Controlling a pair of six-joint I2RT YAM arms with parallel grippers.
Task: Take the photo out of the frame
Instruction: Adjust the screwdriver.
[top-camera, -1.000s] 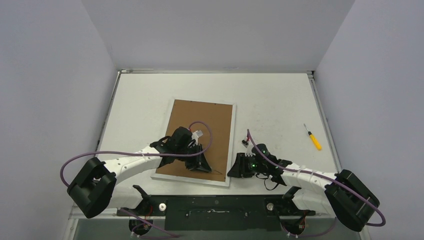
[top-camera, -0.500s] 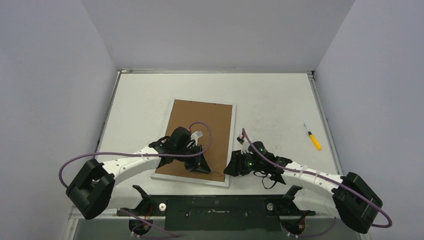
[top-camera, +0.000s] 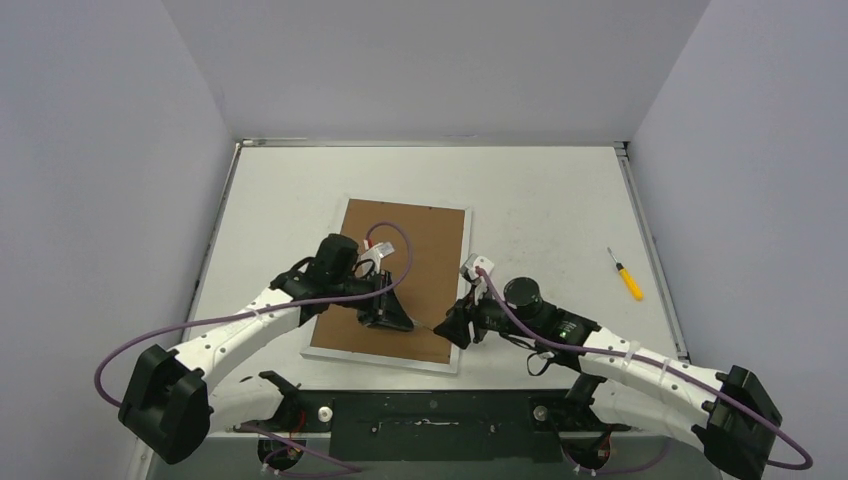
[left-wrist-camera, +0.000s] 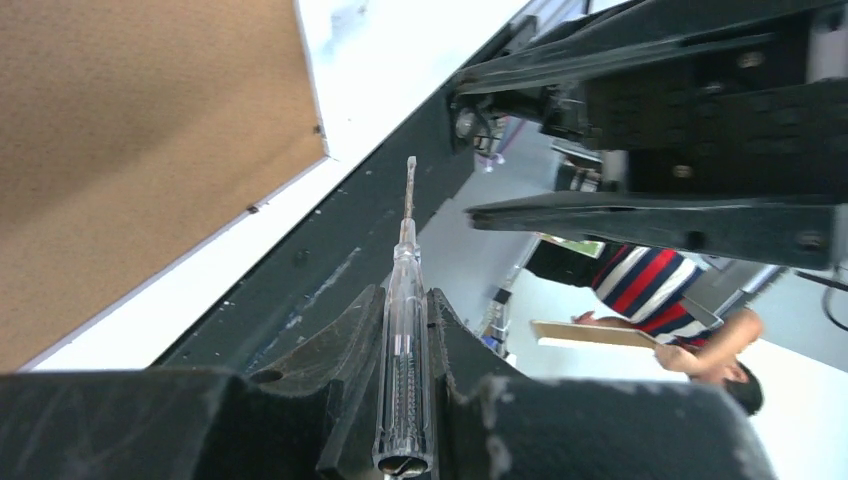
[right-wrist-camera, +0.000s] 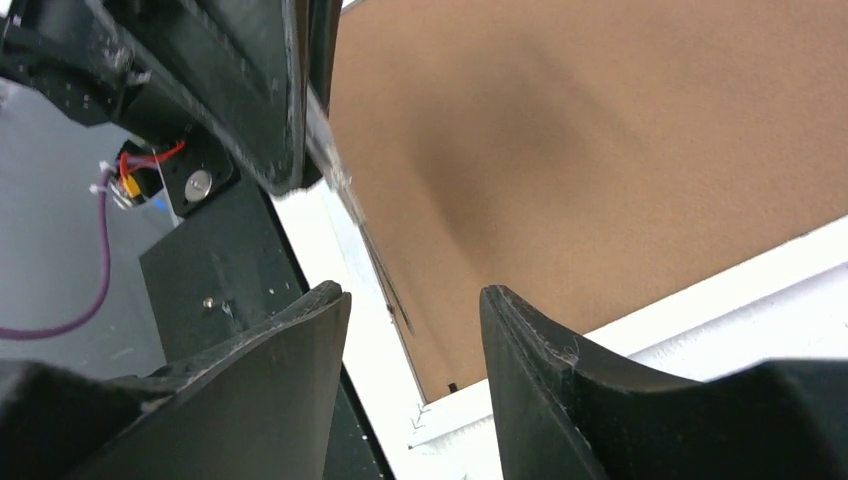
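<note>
The left gripper's fingers are clamped on a clear-handled screwdriver. Whether its thin tip touches the frame cannot be told. The right gripper's fingers stand apart with nothing between them, above the frame's near right edge. The frame lies back-up on the table — only brown backing shows — and the photo cannot be seen.

The frame lies brown side up, so its front is hidden. The left gripper covers part of its back. From above, the screwdriver it pinches is too thin to make out. Both wrist views cut the frame off.
</note>
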